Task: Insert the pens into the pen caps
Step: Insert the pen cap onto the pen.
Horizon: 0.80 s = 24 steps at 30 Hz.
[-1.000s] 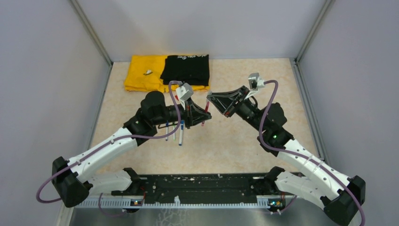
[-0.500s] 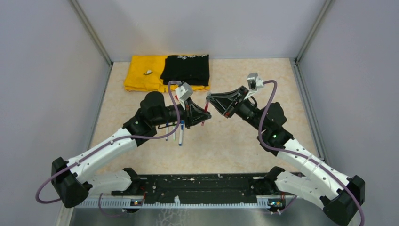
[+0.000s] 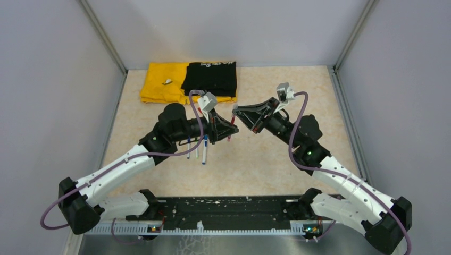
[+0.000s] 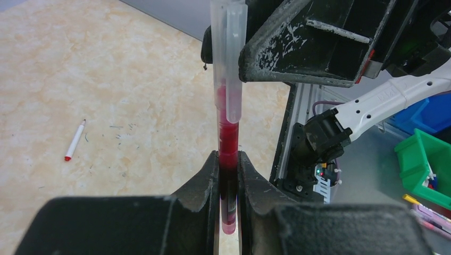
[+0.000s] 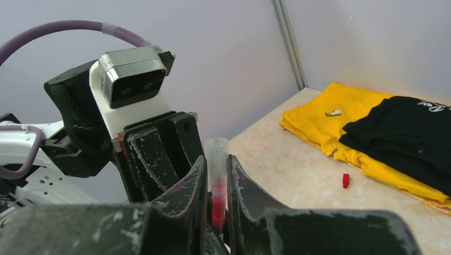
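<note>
My left gripper (image 3: 231,129) (image 4: 228,162) is shut on a maroon-red pen (image 4: 228,143), holding it by its lower barrel. My right gripper (image 3: 237,113) (image 5: 217,164) is shut on a clear pen cap (image 5: 216,154) (image 4: 229,48). The cap sits over the pen's upper end, and the red barrel (image 5: 218,204) shows through it. The two grippers meet above the middle of the table. Three more pens (image 3: 198,150) lie on the table under my left wrist, partly hidden. One white pen with a red tip (image 4: 74,140) lies loose. A small red cap (image 5: 345,180) lies on the table near the cloths.
A folded yellow cloth (image 3: 159,85) and a black cloth (image 3: 210,77) lie at the back of the table, with a small pale object (image 3: 166,82) on the yellow one. Grey walls enclose the table on three sides. Green and blue bins (image 4: 425,154) stand beyond the table edge.
My right wrist has shifted slightly left towards the left gripper. The pen and cap stay held together; the left arm has barely moved.
</note>
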Each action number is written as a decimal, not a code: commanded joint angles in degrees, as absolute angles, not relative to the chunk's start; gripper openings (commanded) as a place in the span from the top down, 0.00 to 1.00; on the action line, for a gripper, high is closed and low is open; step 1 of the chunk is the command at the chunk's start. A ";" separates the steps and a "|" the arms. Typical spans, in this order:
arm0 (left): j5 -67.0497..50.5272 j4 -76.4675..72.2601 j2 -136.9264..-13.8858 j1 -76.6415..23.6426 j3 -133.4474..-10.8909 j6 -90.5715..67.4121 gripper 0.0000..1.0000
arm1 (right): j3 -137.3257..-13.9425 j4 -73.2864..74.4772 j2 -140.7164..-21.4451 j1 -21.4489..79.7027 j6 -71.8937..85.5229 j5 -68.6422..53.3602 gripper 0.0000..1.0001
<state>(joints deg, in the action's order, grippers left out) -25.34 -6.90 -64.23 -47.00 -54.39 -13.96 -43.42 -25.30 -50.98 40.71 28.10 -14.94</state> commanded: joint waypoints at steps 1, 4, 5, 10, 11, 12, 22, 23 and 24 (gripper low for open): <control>-24.83 -12.86 -62.89 -47.24 -55.90 -14.57 1.00 | -42.36 -21.13 -51.59 40.68 25.32 -16.17 1.00; -24.72 -13.11 -62.88 -47.19 -55.97 -14.78 1.00 | -41.78 -21.54 -51.91 40.69 25.55 -16.53 1.00; -24.57 -13.14 -62.88 -47.15 -56.03 -14.79 1.00 | -41.68 -21.61 -52.07 40.69 25.72 -16.91 1.00; -23.52 -13.34 -62.92 -47.20 -55.90 -14.70 1.00 | -40.80 -22.39 -51.22 40.69 26.46 -18.63 1.00; -23.45 -13.31 -62.93 -47.20 -55.90 -14.68 1.00 | -40.78 -22.49 -50.97 40.66 26.72 -18.57 0.97; -23.45 -13.32 -62.97 -47.19 -55.90 -14.68 1.00 | -40.97 -22.56 -50.57 40.67 26.95 -18.48 0.94; -24.68 -12.49 -63.69 -47.24 -55.46 -14.59 1.00 | -46.05 -22.04 -47.87 40.69 27.92 -15.68 0.66; -24.76 -12.46 -63.72 -47.24 -55.38 -14.55 1.00 | -46.66 -21.66 -47.81 40.73 27.78 -15.53 0.63; -24.85 -12.37 -63.64 -47.20 -55.33 -14.51 1.00 | -47.20 -21.25 -47.68 40.70 27.55 -15.41 0.61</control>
<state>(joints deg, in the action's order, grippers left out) -24.58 -9.43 -64.23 -47.16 -54.39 -14.55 -42.89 -22.04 -49.17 40.71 27.79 -15.70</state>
